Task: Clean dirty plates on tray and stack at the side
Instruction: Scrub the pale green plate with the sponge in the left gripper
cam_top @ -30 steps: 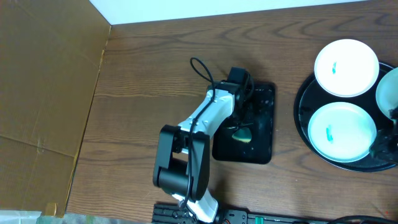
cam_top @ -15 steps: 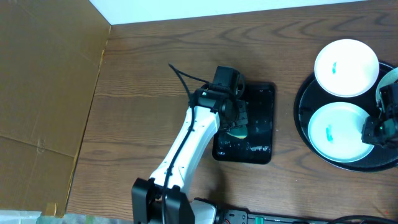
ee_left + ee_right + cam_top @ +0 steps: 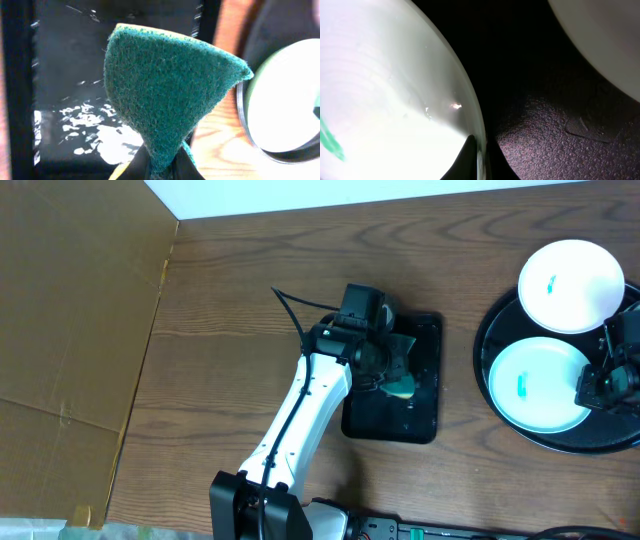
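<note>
right gripper (image 3: 479,156) has closed on a plate (image 3: 385,100), left gripper (image 3: 161,167) holds sponge (image 3: 165,85).

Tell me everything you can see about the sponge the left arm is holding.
The sponge has a rough dark-green scouring face and a thin yellow foam layer along its far edge. The left gripper is shut on one end, pinching it so it fans out. It is held over the wet-looking rectangular black tray, apparently touching nothing else.

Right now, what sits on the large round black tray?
Two round white plates, each with a teal smear; the right gripper pinches the nearer one's rim. The arm hides part of the tray.
</note>
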Robot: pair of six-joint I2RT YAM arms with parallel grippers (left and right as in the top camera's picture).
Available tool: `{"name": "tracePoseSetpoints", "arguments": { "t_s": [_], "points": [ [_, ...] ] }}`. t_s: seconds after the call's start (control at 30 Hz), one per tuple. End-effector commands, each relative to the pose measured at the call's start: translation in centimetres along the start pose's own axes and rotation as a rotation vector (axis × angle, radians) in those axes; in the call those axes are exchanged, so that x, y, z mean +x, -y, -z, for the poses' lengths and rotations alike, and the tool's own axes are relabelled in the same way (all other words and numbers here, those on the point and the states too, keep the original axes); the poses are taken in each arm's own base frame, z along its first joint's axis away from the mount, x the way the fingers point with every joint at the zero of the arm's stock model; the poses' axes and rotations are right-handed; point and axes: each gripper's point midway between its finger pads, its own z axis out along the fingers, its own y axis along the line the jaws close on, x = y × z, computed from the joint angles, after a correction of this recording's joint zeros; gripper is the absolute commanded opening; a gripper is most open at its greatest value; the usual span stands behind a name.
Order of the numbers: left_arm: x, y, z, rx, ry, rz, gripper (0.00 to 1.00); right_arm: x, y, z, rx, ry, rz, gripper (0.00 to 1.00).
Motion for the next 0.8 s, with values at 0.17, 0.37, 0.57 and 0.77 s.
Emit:
{"name": "tracePoseSetpoints", "arguments": {
  "t_s": [0.17, 0.37, 0.57, 0.77],
  "points": [
    [0.1, 8.1, 0.0, 0.183, 0.062, -0.125, 0.07, 2.1, -1.6, -1.8, -0.001, -0.069, 0.074, 0.01],
    [1.1, 14.3, -1.8, 0.293, 0.084, -0.180, 0.07, 2.2, -1.6, -1.8, -0.001, -0.072, 0.086, 0.01],
    [3.5, 16.9, -7.1, 0.291, -0.010, -0.157, 0.07, 2.5, -1.5, -1.8, 0.005, -0.082, 0.085, 0.01],
    [4.8, 16.5, -11.9, 0.257, -0.089, -0.121, 0.07, 2.7, -1.4, -1.8, 0.009, -0.092, 0.084, 0.01]
  ]
}}
